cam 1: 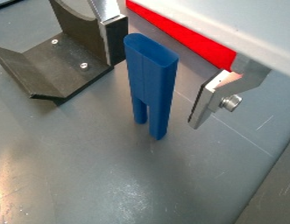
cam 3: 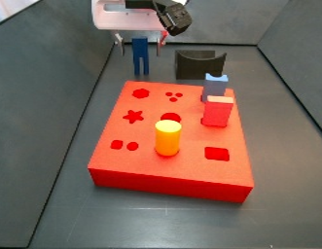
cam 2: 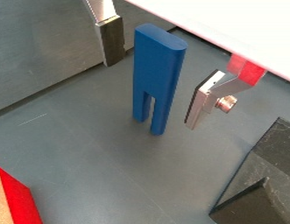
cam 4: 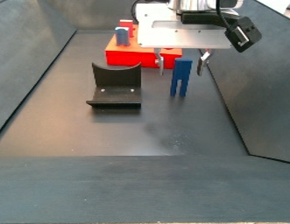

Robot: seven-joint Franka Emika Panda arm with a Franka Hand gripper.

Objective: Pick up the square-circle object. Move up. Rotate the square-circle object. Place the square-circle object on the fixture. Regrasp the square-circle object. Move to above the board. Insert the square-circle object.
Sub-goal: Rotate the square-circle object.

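Dark-blue square-circle object point(cam 1: 151, 80) standing upright on grey floor, two peg legs down, rounded flat body up, between open gripper point(cam 1: 159, 70) fingers, untouched. Dark fixture point(cam 4: 116, 85) at its 9 o'clock in side view, apart. Red board point(cam 3: 170, 141) with shaped holes lying flat nearby.

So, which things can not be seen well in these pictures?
- Claw and square-circle object: both wrist views show gaps at both fingers, so it seems open; contact is unclear in the small side views.
- Board: cut off by the edge in both wrist views.
- Fixture: partly hidden behind the light-blue block in a side view.
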